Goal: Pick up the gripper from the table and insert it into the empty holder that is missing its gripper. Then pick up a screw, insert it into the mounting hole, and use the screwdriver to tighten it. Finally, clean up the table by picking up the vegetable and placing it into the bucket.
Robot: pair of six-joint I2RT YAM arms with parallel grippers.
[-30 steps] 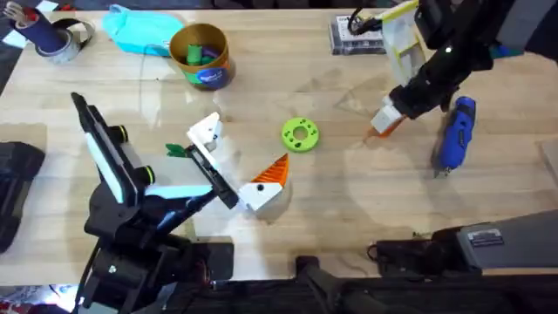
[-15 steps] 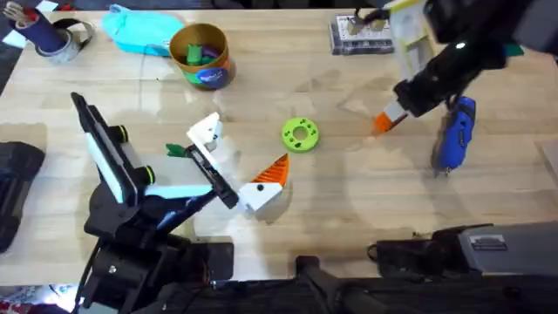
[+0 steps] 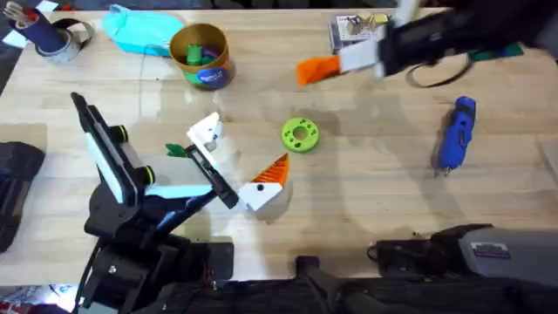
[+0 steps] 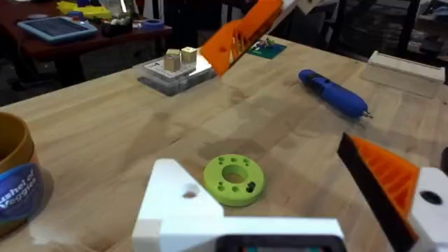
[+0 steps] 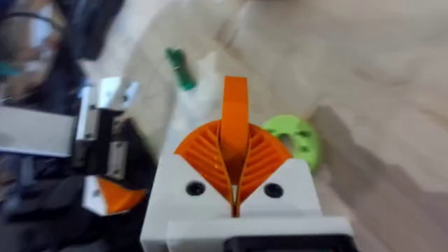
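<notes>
One tapered orange gripper, airborne

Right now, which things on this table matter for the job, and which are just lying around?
Job: gripper, holder, screwdriver, bucket, green disc.
Lying about: teal cloth, tape roll.

Right hand clamped, raised above table, left hand spread low.

ring between holder and screwdriver | bucket behind holder
</notes>
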